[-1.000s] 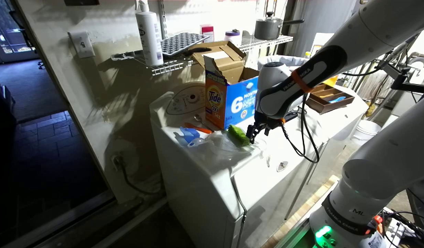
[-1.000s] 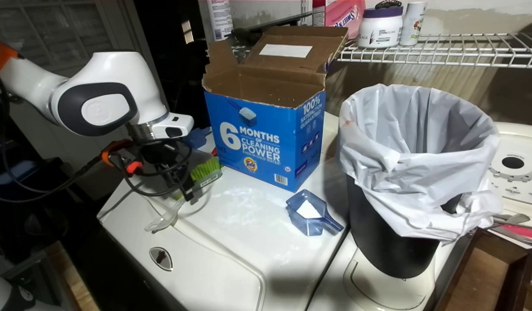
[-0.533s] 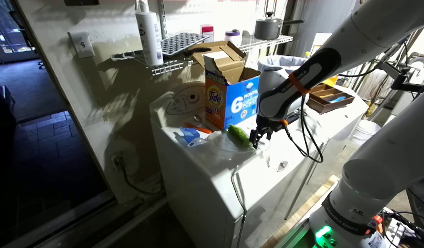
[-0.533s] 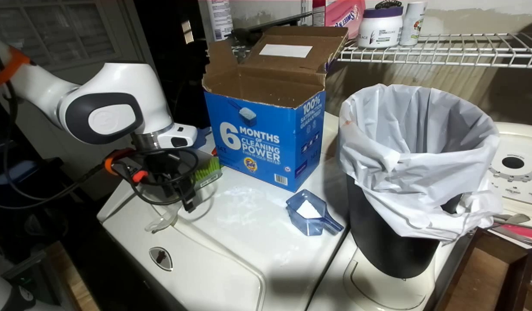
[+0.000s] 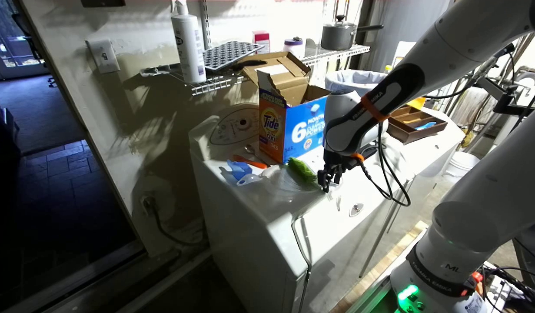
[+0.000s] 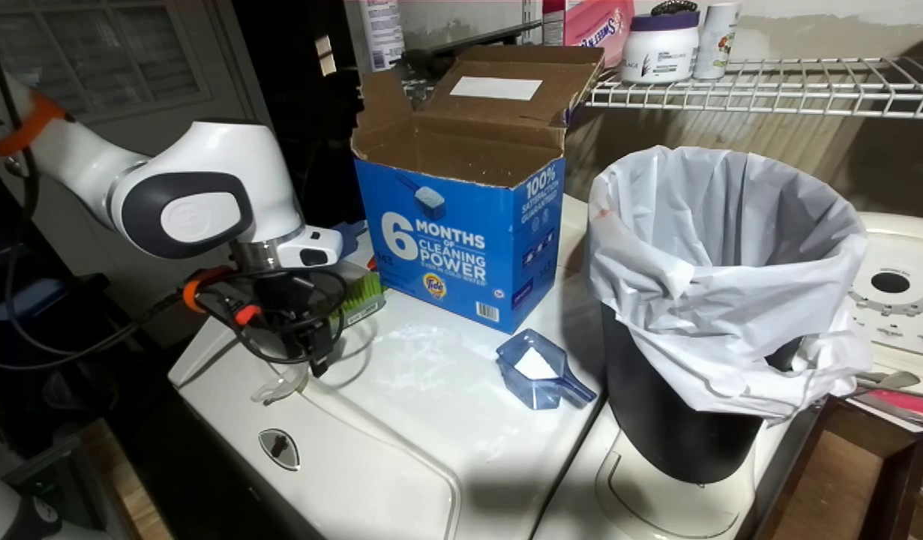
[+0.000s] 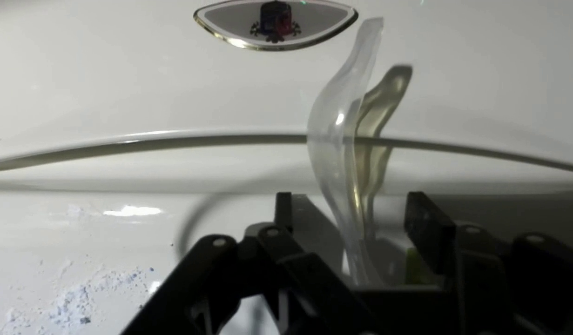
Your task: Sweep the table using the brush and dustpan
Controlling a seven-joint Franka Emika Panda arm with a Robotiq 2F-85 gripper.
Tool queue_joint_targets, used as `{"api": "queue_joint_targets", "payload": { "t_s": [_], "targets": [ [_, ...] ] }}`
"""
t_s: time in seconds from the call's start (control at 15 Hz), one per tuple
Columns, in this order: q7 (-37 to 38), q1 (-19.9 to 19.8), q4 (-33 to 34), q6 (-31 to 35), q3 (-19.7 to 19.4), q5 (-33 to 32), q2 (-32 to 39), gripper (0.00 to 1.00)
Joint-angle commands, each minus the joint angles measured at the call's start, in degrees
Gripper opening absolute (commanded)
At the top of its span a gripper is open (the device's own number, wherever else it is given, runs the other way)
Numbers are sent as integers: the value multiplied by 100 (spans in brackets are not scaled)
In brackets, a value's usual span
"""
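- Gripper (image 7: 351, 218): jaws stand apart, clear handle (image 7: 330, 125) visible between them in wrist view.
- Green-bristled brush (image 6: 362, 298) lies near Tide box (image 6: 461, 232).
- Pale powder (image 6: 415, 346) on white table (image 6: 461, 420).

The white arm (image 5: 460, 43) carried an orange band (image 6: 30, 126), FRANKA EMIKA lettering (image 5: 431, 277) and black cables (image 6: 139, 322); its gripper (image 7: 353, 221) was black.

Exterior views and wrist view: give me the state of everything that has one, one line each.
Gripper: open, not clamped on the clear handle.
Brush: lying, not held.
Dustpan: contents cannot be told.
Table: marked with loose pale powder.
Cardboard box: top open.
Scoop: holding white powder.
Trash bin: uncovered, lined with a white bag.
Pot: covered.
White jar: capped.
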Motion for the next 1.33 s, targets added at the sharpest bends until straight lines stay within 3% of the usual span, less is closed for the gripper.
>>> {"api": "queue_joint_targets", "payload": {
  "t_s": [0.0, 0.33, 0.53, 0.8, 1.07, 1.27],
  "targets": [
    [80, 1, 6, -93, -4, -159, -4, 34],
    [138, 0, 19, -154, 26, -253, -77, 1],
    [192, -36, 20, -181, 25, -337, -94, 3],
    [591, -260, 32, -518, 48, -945, -360, 3],
    [1345, -557, 73, -1338, 190, -2004, -851, 3],
    [1685, -563, 129, -2153, 345, -2461, -1222, 3]
  ]
}}
